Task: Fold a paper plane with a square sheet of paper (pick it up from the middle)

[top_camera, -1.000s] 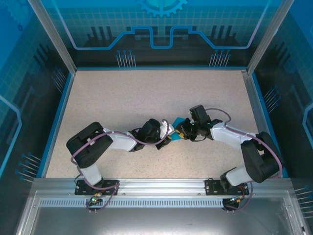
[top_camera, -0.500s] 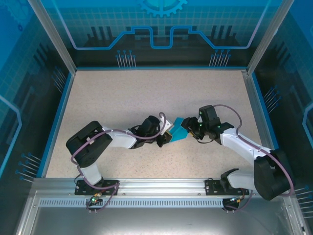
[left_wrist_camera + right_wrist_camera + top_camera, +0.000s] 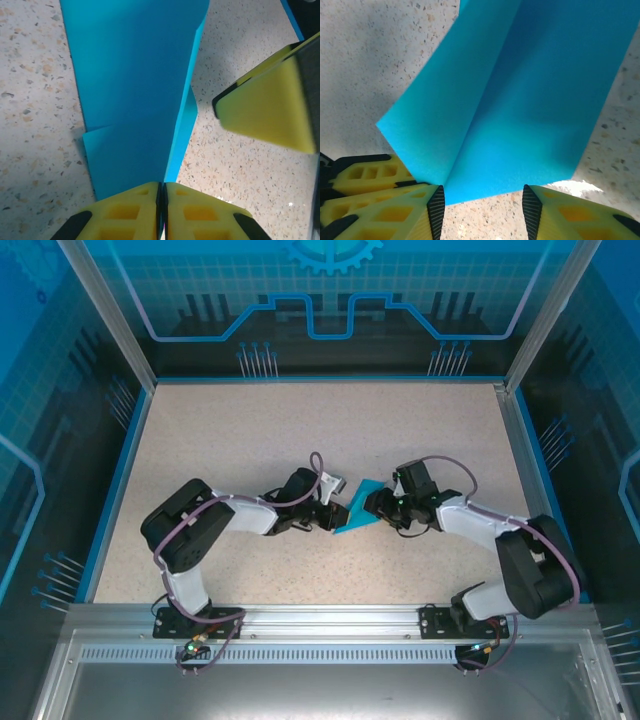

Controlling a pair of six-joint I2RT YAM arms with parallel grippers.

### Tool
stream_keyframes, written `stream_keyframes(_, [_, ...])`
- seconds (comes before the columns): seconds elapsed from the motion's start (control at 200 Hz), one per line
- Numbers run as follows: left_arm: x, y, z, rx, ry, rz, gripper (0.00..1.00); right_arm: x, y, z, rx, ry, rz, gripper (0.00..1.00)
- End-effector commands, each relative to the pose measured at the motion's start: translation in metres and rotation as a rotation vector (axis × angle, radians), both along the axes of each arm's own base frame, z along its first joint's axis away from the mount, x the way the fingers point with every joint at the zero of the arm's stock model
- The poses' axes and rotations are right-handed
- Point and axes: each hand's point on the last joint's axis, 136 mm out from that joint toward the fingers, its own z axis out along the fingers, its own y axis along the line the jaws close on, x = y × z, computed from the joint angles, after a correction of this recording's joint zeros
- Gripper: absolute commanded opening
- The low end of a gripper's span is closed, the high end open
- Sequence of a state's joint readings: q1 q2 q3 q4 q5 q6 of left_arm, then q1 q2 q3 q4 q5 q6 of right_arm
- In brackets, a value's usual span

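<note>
The square sheet of paper [image 3: 356,510] is turquoise-blue and folded into a narrow, tapering shape with a lengthwise crease. It sits low over the table's middle, between the two grippers. My left gripper [image 3: 334,512] is shut on it from the left. In the left wrist view the yellow jaws [image 3: 161,195] pinch the folded paper [image 3: 135,90] at its near end. My right gripper [image 3: 379,502] is at the paper's right side. In the right wrist view it stands open [image 3: 484,210], and the creased paper [image 3: 520,100] has its near edge just ahead of the fingertips.
The speckled table [image 3: 300,430] is walled by a blue rim [image 3: 118,480] and glass panels. In the left wrist view a right finger [image 3: 270,107] hangs close to the paper. In the right wrist view the left gripper's yellow fingers [image 3: 365,175] show at the lower left.
The right jaws have opened, and the right arm swung out to the right and came back beside the paper. The left gripper closed on the paper and stayed nearly in place.
</note>
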State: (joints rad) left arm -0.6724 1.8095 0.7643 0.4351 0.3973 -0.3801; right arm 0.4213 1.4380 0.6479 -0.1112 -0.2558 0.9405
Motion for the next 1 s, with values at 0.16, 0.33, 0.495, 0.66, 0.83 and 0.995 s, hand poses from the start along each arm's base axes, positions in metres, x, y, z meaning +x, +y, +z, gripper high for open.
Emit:
stream_keyframes(0.16, [0.005,-0.004,0.003,-0.082,0.138,0.043,0.13,0.020,0.026,0.008,0.021,-0.050,0.079,0.46])
stream_keyframes(0.33, [0.006,-0.001,-0.003,-0.078,0.189,0.070,0.13,0.022,0.028,0.002,0.010,-0.038,0.088,0.44])
stream_keyframes(0.495, [0.010,0.002,-0.008,-0.094,0.249,0.094,0.13,0.023,0.029,-0.005,0.002,-0.025,0.091,0.45])
stream_keyframes(0.66, [0.012,0.004,-0.013,-0.085,0.274,0.108,0.16,0.022,0.028,-0.011,-0.023,0.007,0.090,0.45])
stream_keyframes(0.83, [0.012,0.005,-0.016,-0.075,0.281,0.114,0.18,0.021,0.026,-0.019,-0.048,0.052,0.076,0.45])
stream_keyframes(0.995, [0.013,0.007,-0.019,-0.056,0.286,0.120,0.19,0.018,0.019,-0.027,-0.093,0.100,0.051,0.45])
